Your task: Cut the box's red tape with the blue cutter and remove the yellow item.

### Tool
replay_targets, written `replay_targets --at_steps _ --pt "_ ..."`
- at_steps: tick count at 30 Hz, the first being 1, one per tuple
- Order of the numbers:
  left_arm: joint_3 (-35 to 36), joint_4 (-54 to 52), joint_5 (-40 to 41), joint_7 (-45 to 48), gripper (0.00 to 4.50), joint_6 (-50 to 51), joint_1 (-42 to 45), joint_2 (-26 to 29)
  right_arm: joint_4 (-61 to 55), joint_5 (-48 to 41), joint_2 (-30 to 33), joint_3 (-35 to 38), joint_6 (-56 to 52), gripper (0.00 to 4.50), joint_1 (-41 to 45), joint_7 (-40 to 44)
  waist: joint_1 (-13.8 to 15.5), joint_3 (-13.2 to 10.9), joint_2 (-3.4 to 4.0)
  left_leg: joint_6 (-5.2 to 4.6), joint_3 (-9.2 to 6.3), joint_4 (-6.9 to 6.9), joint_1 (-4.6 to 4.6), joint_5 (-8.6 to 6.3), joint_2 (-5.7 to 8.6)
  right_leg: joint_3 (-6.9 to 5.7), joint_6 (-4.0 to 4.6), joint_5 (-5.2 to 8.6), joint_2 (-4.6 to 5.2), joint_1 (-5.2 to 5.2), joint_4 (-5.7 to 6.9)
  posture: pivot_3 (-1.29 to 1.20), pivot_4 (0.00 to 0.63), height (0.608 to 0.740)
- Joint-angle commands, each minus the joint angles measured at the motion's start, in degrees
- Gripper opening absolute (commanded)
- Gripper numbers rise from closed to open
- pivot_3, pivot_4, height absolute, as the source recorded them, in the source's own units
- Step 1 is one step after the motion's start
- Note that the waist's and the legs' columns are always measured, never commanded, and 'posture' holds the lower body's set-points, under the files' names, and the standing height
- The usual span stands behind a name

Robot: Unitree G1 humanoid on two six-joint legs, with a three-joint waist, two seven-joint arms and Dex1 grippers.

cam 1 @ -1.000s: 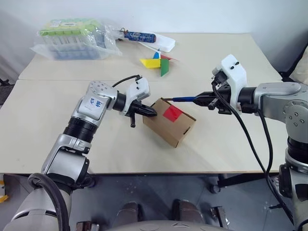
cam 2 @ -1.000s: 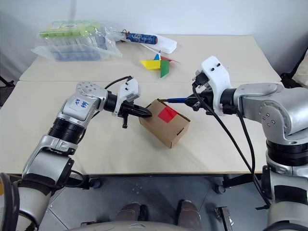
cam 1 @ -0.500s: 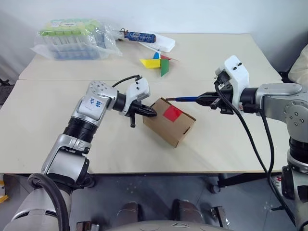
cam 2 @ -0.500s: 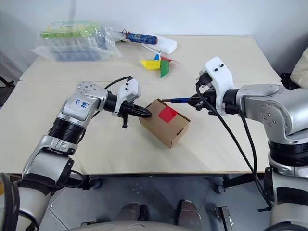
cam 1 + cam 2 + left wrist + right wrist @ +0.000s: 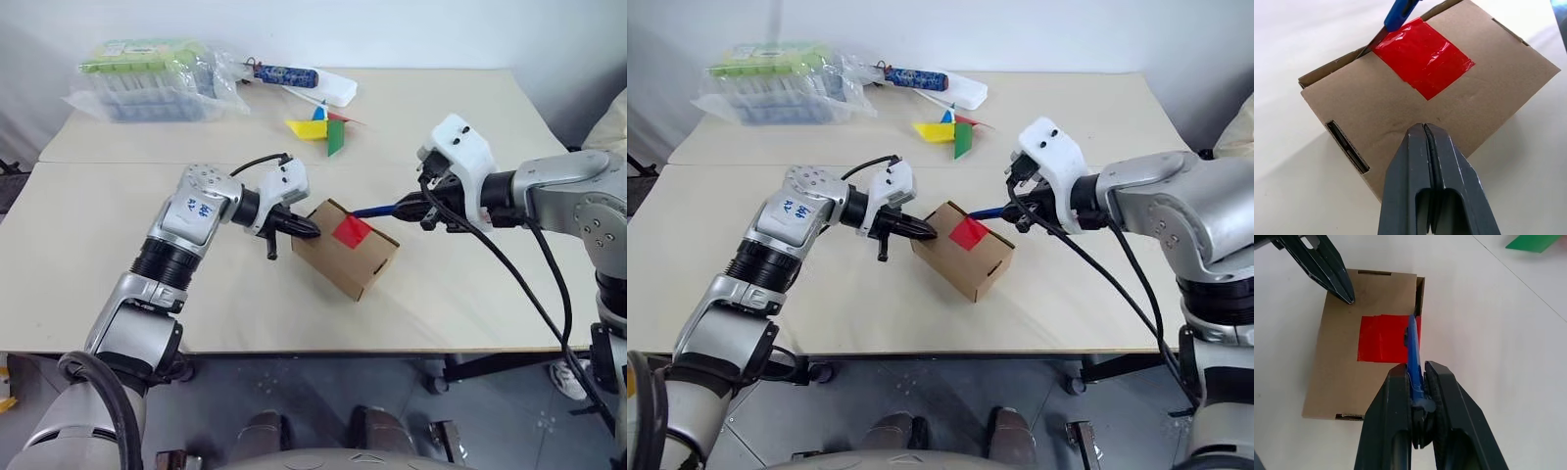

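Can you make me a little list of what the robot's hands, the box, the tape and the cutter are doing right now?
left gripper: shut, tip pressing on the box lid
right gripper: shut on the blue cutter
box: on the table, lid closed
red tape: stuck across the lid's edge
blue cutter tip: at the lid seam beside the tape
yellow item: hidden

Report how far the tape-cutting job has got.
Done: the right gripper holds the blue cutter, and the shut left gripper presses on the box lid.
In hand: the cutter's tip sits at the lid seam by the red tape; the tape looks uncut.
Left: slice the tape, open the flap, take out the yellow item.
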State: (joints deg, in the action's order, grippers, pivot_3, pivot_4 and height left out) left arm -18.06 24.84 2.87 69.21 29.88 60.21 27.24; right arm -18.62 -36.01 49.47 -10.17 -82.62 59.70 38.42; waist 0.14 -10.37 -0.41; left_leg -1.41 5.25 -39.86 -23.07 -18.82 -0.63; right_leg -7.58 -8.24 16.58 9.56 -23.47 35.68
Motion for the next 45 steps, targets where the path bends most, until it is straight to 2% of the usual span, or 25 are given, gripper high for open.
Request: replay_targets --at_steps 1,11,20,30,37,45 --pt "-4.1 0.1 -2.7 -0.3 0.0 2.5 -1.7 -1.2 0.6 0.5 1.2 -2.6 -0.4 0.16 2.1 2.0 0.1 0.0 -0.01 -0.02 -0.01 -0.03 0.0 -0.01 -0.01 0.0 0.0 0.0 0.0 0.02 0.0 0.0 0.15 0.74" --pt "-6.3 -0.5 -4.8 -3.0 0.0 10.2 -1.4 -2.0 2.6 1.9 4.2 -8.6 -1.7 0.16 7.0 6.2 1.1 0.0 -0.01 -0.09 0.02 -0.15 0.0 -0.05 -0.01 0.05 -0.01 0.0 0.0 0.06 0.0 0.0 0.15 0.74" --pt "-6.8 -0.3 -4.8 -4.4 0.0 11.2 -1.4 -2.2 1.3 2.3 9.2 -13.6 -1.9 0.16 9.4 12.2 1.3 0.2 -0.06 -0.11 0.01 -0.18 0.0 -0.06 0.0 0.06 -0.01 0.0 0.0 0.07 -0.01 0.0 0.15 0.74" --pt "-6.6 0.2 -4.8 -5.2 0.0 10.7 -1.5 -1.9 -1.2 2.9 15.9 -15.4 -0.1 0.16 9.1 18.4 1.3 0.3 -0.08 -0.13 0.02 -0.2 0.01 -0.08 -0.01 0.09 0.0 0.0 0.01 0.09 -0.03 0.0 0.15 0.74" --pt "-6.4 0.8 -4.9 -5.4 0.0 10.0 -1.5 -1.8 -1.9 2.6 21.8 -11.2 3.2 0.16 7.6 23.3 1.3 0.3 -0.08 -0.14 0.03 -0.21 0.01 -0.09 -0.01 0.13 0.0 0.0 0.01 0.09 -0.07 0.0 0.15 0.74" --pt "-6.8 2.8 -5.4 -5.1 0.0 7.4 -1.0 -2.1 2.4 2.3 26.5 0.4 3.7 0.16 6.9 24.0 1.3 0.3 -0.09 -0.14 0.02 -0.26 0.02 -0.09 -0.04 0.21 0.01 -0.01 0.01 0.1 -0.11 0.0 0.15 0.74"
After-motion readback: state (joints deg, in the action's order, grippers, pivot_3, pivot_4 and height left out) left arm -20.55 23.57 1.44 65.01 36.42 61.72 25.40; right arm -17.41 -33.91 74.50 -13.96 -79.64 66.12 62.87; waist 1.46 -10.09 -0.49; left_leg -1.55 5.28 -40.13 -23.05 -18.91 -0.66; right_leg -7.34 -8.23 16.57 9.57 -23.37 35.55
